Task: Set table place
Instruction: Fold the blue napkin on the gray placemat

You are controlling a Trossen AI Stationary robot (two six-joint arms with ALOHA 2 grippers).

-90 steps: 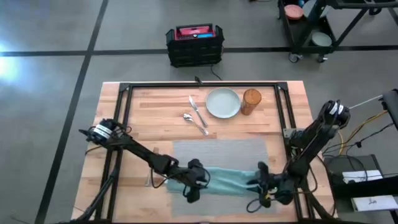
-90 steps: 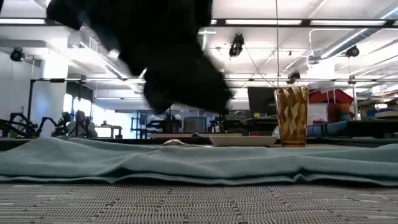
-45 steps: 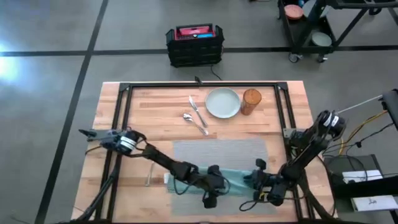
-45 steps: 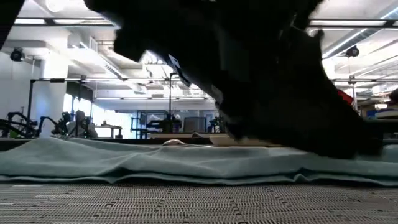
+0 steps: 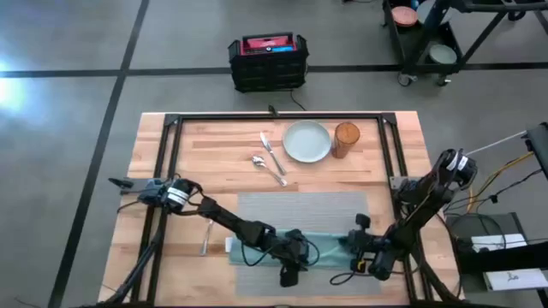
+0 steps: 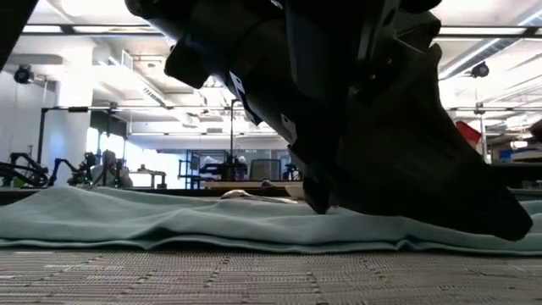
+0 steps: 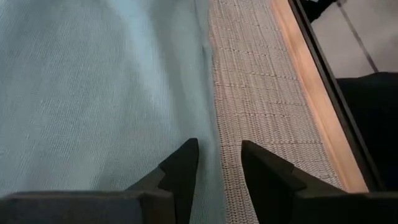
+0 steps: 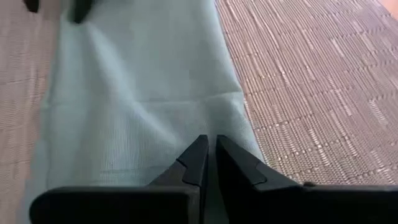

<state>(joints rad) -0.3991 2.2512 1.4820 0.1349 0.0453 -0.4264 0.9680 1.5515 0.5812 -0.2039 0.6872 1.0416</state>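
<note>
While both grippers sit low on the teal napkin (image 5: 321, 248), I keep the right gripper (image 8: 209, 154) pinched on its edge, left gripper (image 7: 214, 163) slightly apart, folding evenly over the placemat (image 5: 300, 210).

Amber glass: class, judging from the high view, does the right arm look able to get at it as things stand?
Probably yes. The amber glass stands uncovered beside the plate, and bare table lies between it and the right gripper, which is shut on the napkin.

Dark jointed arms (image 5: 231, 224) — black fingers (image 7: 180, 171) (pointed).
</note>
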